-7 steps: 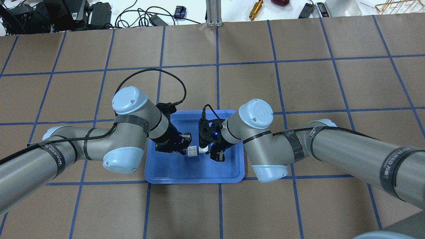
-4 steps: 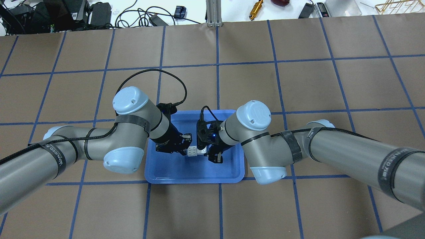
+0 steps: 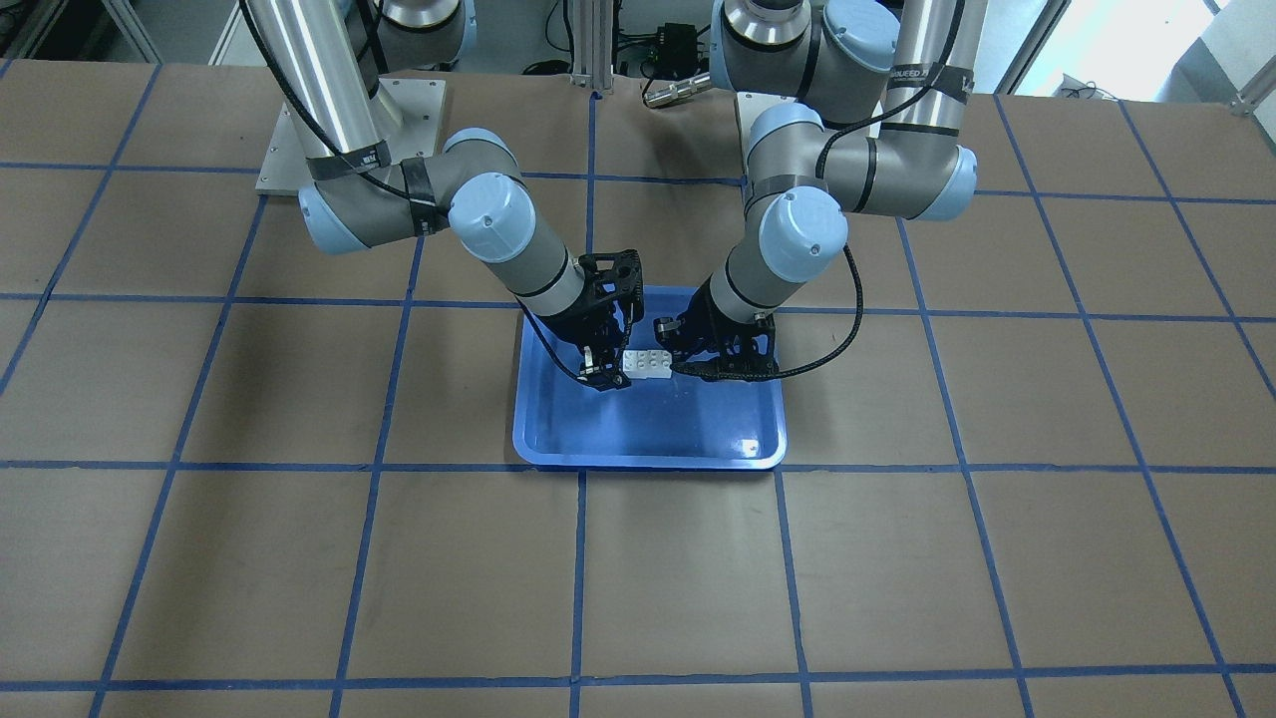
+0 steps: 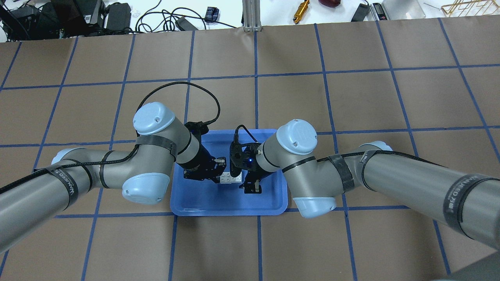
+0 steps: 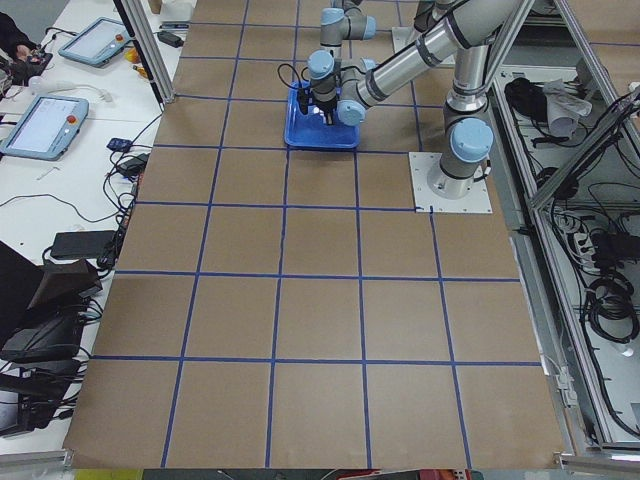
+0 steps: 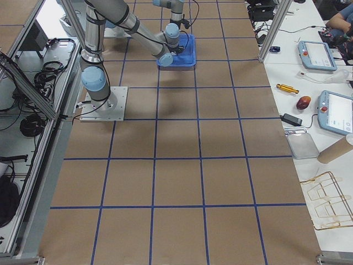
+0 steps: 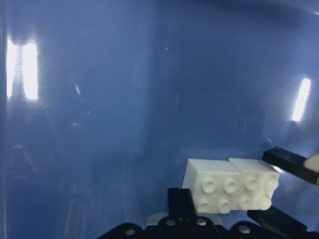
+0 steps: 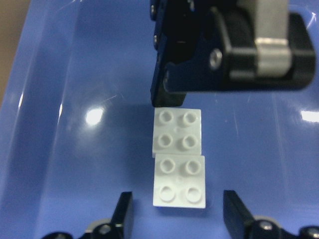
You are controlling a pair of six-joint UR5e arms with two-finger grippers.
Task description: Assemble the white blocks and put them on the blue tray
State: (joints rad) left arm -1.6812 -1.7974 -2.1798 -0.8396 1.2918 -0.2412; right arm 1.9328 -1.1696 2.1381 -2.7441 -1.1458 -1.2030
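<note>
The two white blocks (image 4: pixel 229 178) lie end to end, touching, over the middle of the blue tray (image 4: pixel 230 212). They also show in the front view (image 3: pixel 648 366) and the left wrist view (image 7: pixel 232 191). My left gripper (image 4: pixel 218 170) is shut; one finger (image 7: pixel 179 199) rests against the outer end of its block (image 8: pixel 177 137). My right gripper (image 8: pixel 178 204) is open, its fingers (image 8: pixel 124 216) standing a little off both sides of the near block (image 8: pixel 179 181). I cannot tell whether the blocks are locked together.
Both forearms hang low over the tray (image 3: pixel 648 461) and crowd its middle. The table is brown paper with a blue tape grid. Cables, a gold tool (image 4: pixel 301 9) and an aluminium post (image 4: pixel 252 15) lie beyond the far edge.
My right gripper has moved left with its white block until that block met the one at my left gripper. The gap between the blocks has closed. The left arm has hardly moved.
</note>
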